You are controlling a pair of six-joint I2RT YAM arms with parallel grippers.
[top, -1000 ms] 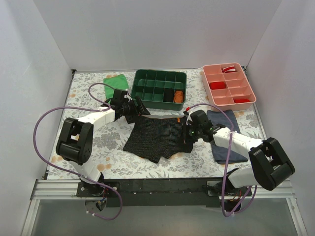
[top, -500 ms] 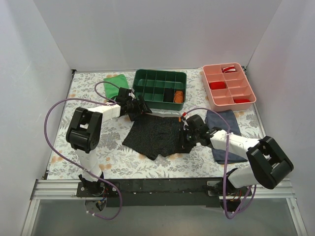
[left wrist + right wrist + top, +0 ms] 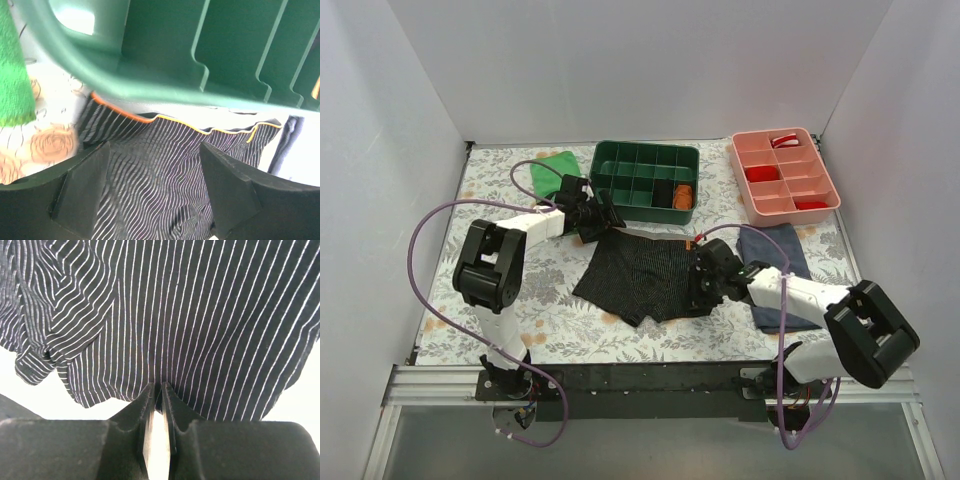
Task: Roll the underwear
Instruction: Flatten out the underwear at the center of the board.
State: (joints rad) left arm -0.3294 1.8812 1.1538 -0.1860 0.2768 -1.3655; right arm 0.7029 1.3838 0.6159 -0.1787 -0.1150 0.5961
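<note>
"Why is the left end effector [image 3: 155, 150] spread so wide?"

"It straddles the underwear [image 3: 645, 278] at the waistband and grips nothing, with the green tray [image 3: 165, 55] just beyond it. The right end effector [image 3: 156, 389] is nearly closed, nipping the hem at its tips, probably to straighten the garment."

"And from overhead?"

"Only the wrist view shows that pinch. Overhead shows the garment flat on the tabletop [image 3: 550, 310], between both."

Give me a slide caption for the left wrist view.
Open left gripper poised over the underwear, beside the green tray.
</note>
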